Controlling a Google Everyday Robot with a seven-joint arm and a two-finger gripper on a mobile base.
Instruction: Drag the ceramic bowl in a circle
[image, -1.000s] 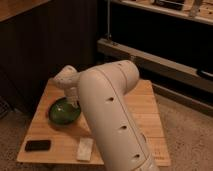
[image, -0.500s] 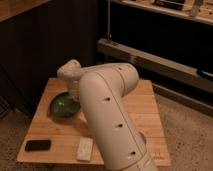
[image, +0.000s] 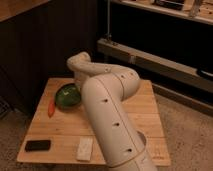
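The green ceramic bowl (image: 67, 96) sits on the wooden table (image: 145, 117), left of the middle, with its right part hidden behind my arm. My gripper (image: 79, 83) reaches down from the bent white wrist (image: 80, 62) to the bowl's far right rim. My big white forearm (image: 107, 120) covers most of it. An orange carrot (image: 51, 108) lies just left and in front of the bowl.
A black phone-like slab (image: 38, 145) lies at the table's front left. A small white flat object (image: 85, 148) lies beside it at the front edge. Dark cabinets stand behind the table, and a metal shelf rail (image: 160, 62) runs at the back right.
The bowl has slid away from the front of the table toward the back, with the wrist moving along with it. The carrot now shows in front of the bowl.
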